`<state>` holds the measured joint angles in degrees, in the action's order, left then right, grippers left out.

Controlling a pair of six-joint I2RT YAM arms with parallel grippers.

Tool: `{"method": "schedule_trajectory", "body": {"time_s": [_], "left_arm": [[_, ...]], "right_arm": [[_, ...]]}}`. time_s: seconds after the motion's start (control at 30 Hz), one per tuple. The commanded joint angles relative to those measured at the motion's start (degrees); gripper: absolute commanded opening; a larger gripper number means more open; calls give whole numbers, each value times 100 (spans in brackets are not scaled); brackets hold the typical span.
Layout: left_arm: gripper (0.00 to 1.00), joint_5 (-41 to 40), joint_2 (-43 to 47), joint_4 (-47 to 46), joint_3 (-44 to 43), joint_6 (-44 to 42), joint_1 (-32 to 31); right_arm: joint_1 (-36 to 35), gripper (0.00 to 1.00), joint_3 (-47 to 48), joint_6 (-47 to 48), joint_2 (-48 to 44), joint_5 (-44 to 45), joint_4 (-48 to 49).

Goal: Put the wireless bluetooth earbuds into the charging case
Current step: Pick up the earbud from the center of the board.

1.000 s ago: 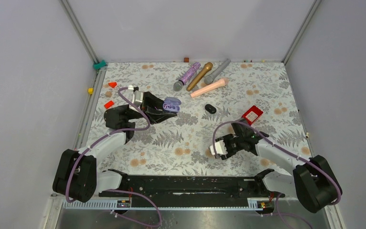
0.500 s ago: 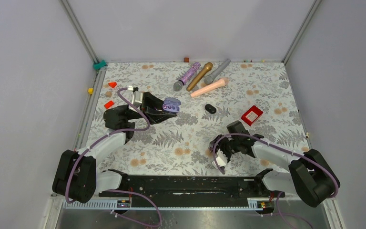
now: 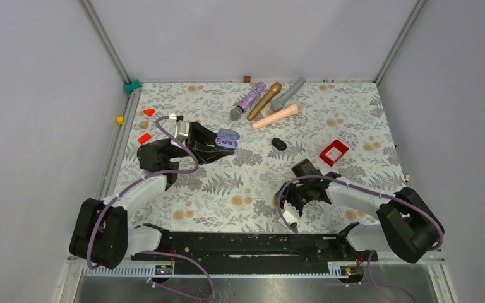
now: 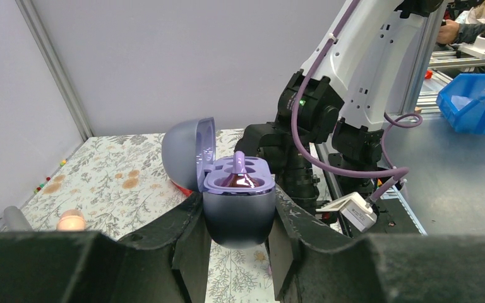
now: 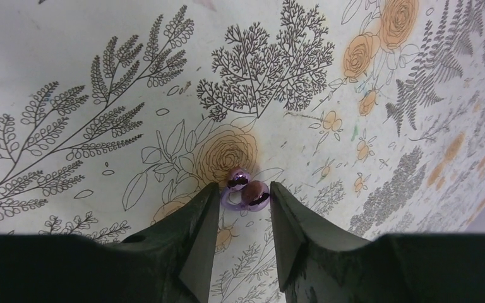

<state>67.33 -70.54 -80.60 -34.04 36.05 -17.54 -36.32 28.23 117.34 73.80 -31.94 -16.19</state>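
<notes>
Squarely between open right fingers (image 5: pixel 196 237) — purple earbud (image 5: pixel 245 190), left fingers (image 4: pixel 180 243) gripping open case (image 4: pixel 237 211).

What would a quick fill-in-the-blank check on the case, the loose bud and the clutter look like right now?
The left gripper is shut on the purple charging case, whose lid stands ____.
The fingers of the right gripper flank a loose ____ earbud on the tablecloth.
The small square box on the tablecloth is ____.
Of the four microphones, the one nearest the arms is ____.
Missing words: open; purple; red; pink.
</notes>
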Motion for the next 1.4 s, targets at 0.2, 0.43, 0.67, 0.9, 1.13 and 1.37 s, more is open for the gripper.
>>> {"method": "schedule_trajectory", "body": {"time_s": [0.2,0.43,0.67,0.9,1.13,1.37], "left_arm": [[17,60,95,-315,-163,6,31],[17,62,102,-312,-185,64,32],[17,73,129,-317,-178,70,29],[17,71,108,-318,-191,95,25],[17,80,111,-315,-203,111,26],[17,97,146,-319,-182,95,29]], "right_arm": [[-207,33,992,-2203,476,135,-560],[-235,30,2615,-4830,1335,437,-1332],[-235,37,2431,-4364,978,505,-1645],[-242,47,1560,-2298,434,647,-1758],[-252,47,1180,-1232,359,654,-1340],[-267,44,1029,-1135,496,769,-1131]]}}
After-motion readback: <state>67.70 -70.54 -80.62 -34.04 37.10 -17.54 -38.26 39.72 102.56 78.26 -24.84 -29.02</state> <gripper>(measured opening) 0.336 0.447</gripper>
